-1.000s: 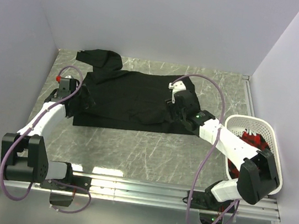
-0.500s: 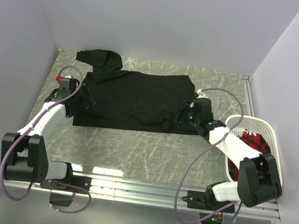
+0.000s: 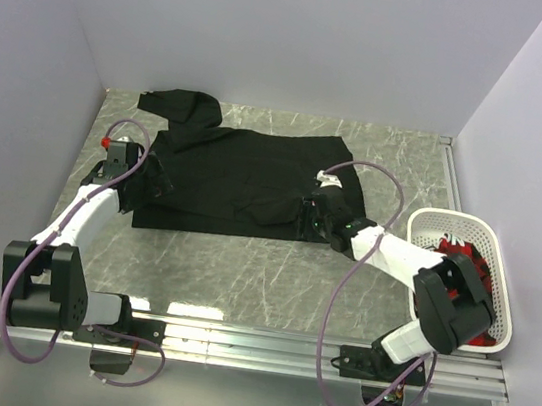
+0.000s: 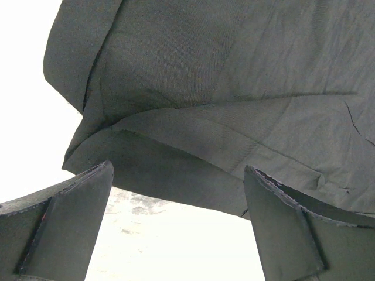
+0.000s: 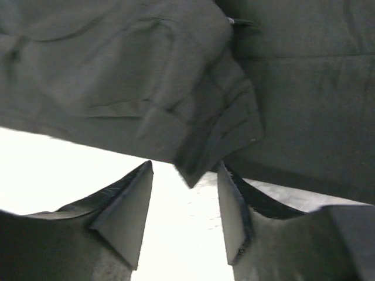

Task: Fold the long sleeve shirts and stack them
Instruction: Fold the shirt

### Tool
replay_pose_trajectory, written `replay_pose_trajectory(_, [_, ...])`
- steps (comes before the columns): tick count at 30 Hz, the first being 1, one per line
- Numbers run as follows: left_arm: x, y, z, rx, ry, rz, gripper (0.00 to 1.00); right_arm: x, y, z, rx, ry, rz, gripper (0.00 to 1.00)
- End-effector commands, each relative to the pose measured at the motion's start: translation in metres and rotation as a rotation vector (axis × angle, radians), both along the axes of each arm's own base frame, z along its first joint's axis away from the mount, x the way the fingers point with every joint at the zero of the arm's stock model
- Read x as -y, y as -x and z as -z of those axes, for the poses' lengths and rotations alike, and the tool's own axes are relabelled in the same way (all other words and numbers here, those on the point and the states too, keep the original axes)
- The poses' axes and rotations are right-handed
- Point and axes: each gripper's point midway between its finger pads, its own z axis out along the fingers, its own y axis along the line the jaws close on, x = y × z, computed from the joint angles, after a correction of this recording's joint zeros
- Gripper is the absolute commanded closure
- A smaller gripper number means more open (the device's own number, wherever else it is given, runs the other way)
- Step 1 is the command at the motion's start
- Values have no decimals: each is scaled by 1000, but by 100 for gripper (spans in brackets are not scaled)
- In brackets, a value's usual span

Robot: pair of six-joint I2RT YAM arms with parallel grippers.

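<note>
Tabletop [image 3: 272, 264] veined grey under shirt [image 3: 245, 174], pale walls [image 3: 295, 35]

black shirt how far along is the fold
Done: the black shirt lies spread on the table, its near edge doubled over. In hand: right gripper open around a cloth corner, left gripper open at the left edge. Left: one sleeve sticks out, folding unfinished, nothing stacked.
</note>
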Motion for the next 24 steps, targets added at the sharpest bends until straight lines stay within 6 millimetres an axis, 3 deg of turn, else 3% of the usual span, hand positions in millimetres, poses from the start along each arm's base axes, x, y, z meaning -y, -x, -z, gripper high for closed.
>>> replay_pose_trajectory(1, [3, -4, -4, 27, 13, 7, 1, -1, -20, -11, 61, 65, 11, 48])
replay_pose_trajectory(3, [2, -5, -5, 30, 13, 5, 1, -4, -22, -11, 62, 74, 1, 51])
replay_pose_trajectory(6, [3, -4, -5, 30, 12, 8, 1, -5, -26, -11, 67, 98, -1, 64])
replay_pose_trajectory(9, [2, -4, -6, 33, 12, 7, 1, 0, -39, -27, 110, 163, 4, 84])
replay_pose_trajectory(10, [3, -5, -8, 41, 13, 9, 1, 2, -44, -35, 136, 203, -7, 98])
replay_pose_trajectory(11, [2, -5, -9, 42, 12, 7, 1, -3, -54, -53, 179, 215, -8, 100])
replay_pose_trajectory(13, [3, -4, -10, 46, 13, 9, 1, 12, -69, -72, 246, 344, 20, 100])
replay_pose_trajectory(14, [3, -4, -10, 46, 11, 8, 1, 9, -80, -94, 303, 374, 33, 100])
replay_pose_trajectory(15, [3, -4, -11, 49, 11, 8, 1, 10, -87, -102, 334, 423, 38, 100])
replay_pose_trajectory(16, [3, -4, -12, 55, 10, 7, 1, 22, -95, -118, 389, 538, 55, 100])
replay_pose_trajectory(18, [3, -4, -14, 59, 11, 8, 1, 14, -107, -142, 487, 605, 71, 100])
replay_pose_trajectory(19, [3, -4, -15, 64, 11, 8, 1, 27, -109, -154, 525, 728, 90, 100])
replay_pose_trajectory(22, [2, -3, -18, 73, 9, 6, 1, 25, -107, -149, 587, 922, 42, 100])
replay_pose_trajectory(24, [2, -3, -19, 76, 10, 7, 1, 35, -99, -120, 536, 1064, 12, 98])
